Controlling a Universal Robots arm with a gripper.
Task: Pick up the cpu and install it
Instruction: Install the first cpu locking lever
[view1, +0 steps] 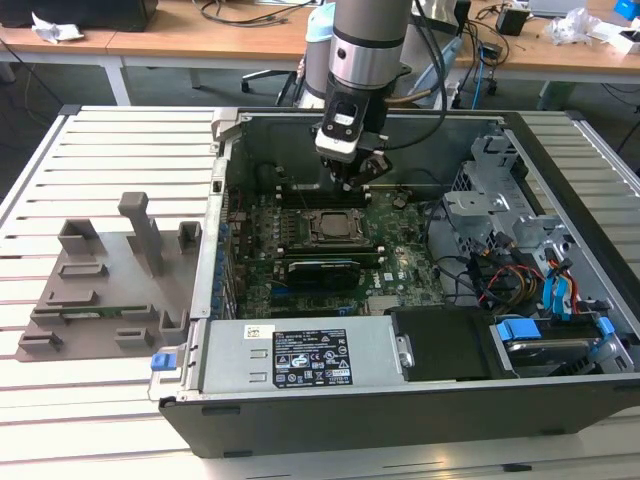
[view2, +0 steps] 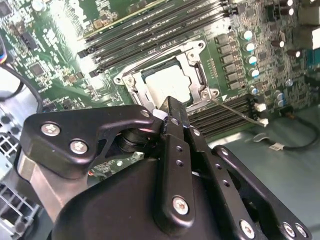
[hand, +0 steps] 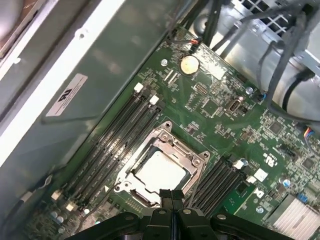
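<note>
the cpu (hand: 162, 172) lies flat inside the socket (hand: 160, 167) near the middle of the motherboard (hand: 220, 115), its pale top plate framed by the metal socket frame on all sides, with memory slots running along two sides of the socket. in the second wrist view the cpu (view2: 167, 82) looks level in its seat, not tilted or riding on the frame, so the placing seems done. the gripper (hand: 171, 196) hangs just above the socket, inside the open case (view1: 330, 400); the grey tray (view1: 100, 280) sits outside the case on the slatted worktop, toward the exterior view's left. to do this step well, i'd judge the arm should move straight up and clear, with no sideways drag that could nudge the chip or catch the frame. the fingers (hand: 165, 200) are pressed together, no gap between their tips, and they hold nothing; they appear to touch neither the cpu nor the frame.
</note>
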